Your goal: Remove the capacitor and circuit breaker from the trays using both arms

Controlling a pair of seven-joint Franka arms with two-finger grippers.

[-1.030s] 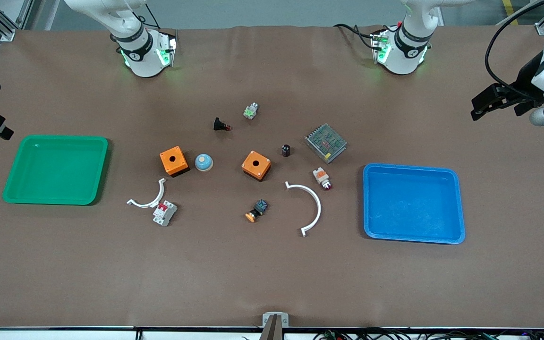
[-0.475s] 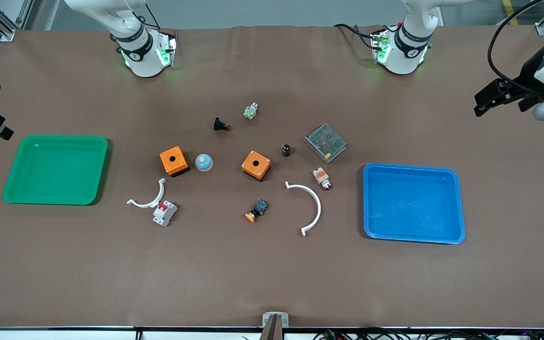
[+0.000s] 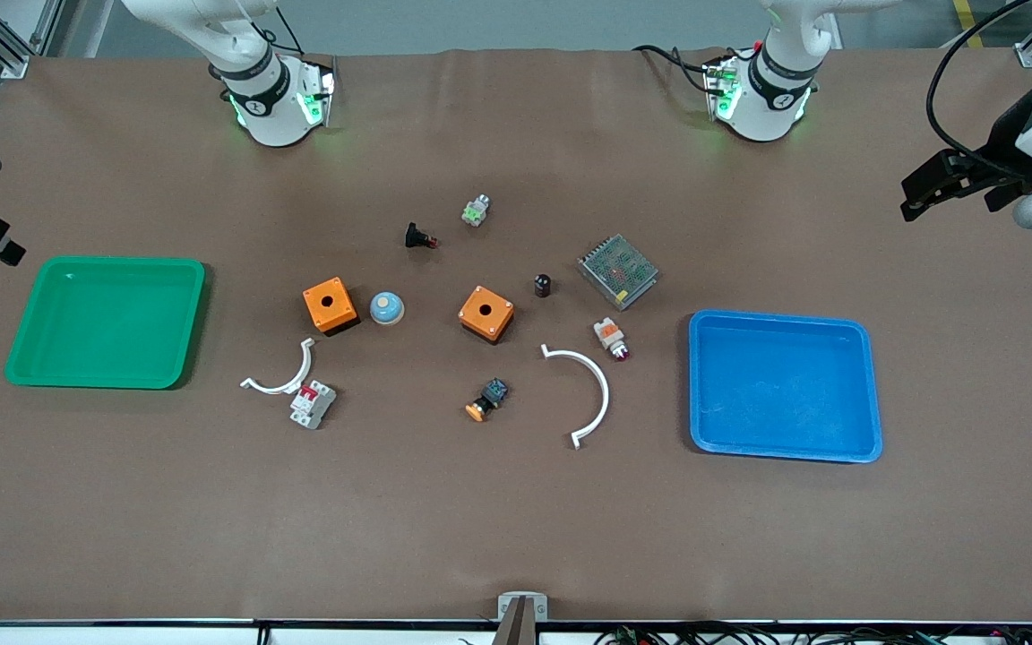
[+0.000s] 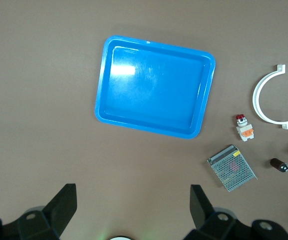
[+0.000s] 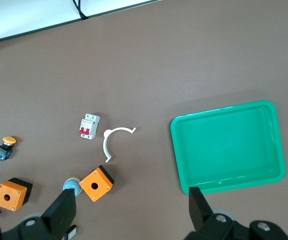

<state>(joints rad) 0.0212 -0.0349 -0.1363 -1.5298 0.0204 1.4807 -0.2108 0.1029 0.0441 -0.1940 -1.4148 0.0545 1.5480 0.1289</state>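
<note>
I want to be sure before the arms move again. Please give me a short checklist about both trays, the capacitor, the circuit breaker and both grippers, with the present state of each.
1. Green tray holds no part: ok.
2. Blue tray holds no part: ok.
3. Capacitor lies on the table, beside the metal power supply: ok.
4. Circuit breaker lies on the table, close beside the small white arc: ok.
5. Left gripper open, holding nothing, above the table near the blue tray: ok.
6. Right gripper open, holding nothing, beside the green tray: ok.
</note>
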